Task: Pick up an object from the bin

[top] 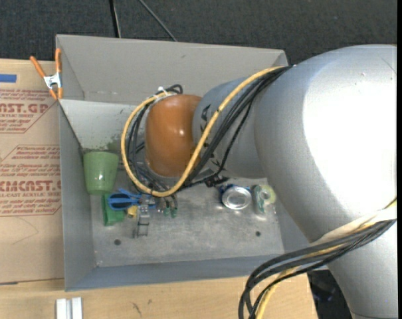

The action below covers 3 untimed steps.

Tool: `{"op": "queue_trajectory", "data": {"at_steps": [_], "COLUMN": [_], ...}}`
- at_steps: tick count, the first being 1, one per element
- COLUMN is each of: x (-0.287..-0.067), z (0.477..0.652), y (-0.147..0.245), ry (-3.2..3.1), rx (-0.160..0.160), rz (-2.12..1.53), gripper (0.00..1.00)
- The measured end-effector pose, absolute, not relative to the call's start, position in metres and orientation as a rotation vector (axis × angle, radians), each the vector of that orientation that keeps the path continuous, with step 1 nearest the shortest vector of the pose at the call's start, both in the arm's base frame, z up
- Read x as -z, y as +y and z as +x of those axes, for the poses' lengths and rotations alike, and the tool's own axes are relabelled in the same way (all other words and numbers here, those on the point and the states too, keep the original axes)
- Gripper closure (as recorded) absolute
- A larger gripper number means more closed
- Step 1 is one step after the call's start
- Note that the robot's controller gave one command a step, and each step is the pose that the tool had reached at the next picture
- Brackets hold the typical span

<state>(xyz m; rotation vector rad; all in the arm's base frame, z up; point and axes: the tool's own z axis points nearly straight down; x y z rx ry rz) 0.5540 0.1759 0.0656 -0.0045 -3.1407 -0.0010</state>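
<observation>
— Reaching in from the bin's (81,244) right side, the arm (333,151) ends in an orange cover (169,135) ringed by yellow and black cables (131,121). Where is the gripper?

— The gripper (143,219) sits below that cover, low over the bin floor, nearer the left wall than the right and towards the front wall.

— Wide or narrow?

— I cannot tell; the little that pokes out past the cover is too small to read, and I see nothing held in it.

— What lies nearest to it?

— A green block (112,214) with a blue piece (123,200) lying across its top, just beside the gripper on the left-wall side. Whether they touch, I cannot say.

— And around that?

— A pale green cup (100,171) lies against the left wall, just behind the block, its mouth towards the back wall.

— Anything on the right side?

— A silver can (236,197) lies on the floor with its end turned up, near the right wall and well apart from the gripper. A pale greenish thing (262,199) lies just beside it, closer to the right wall; I cannot make out its kind.
</observation>
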Motion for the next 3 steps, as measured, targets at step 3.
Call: {"op": "queue_trajectory", "data": {"at_steps": [3], "x": [-0.346], "z": [0.572], "y": [0.149], "ry": [-3.135], "rx": [0.001], "rz": [0.319], "gripper": [1.0]}}
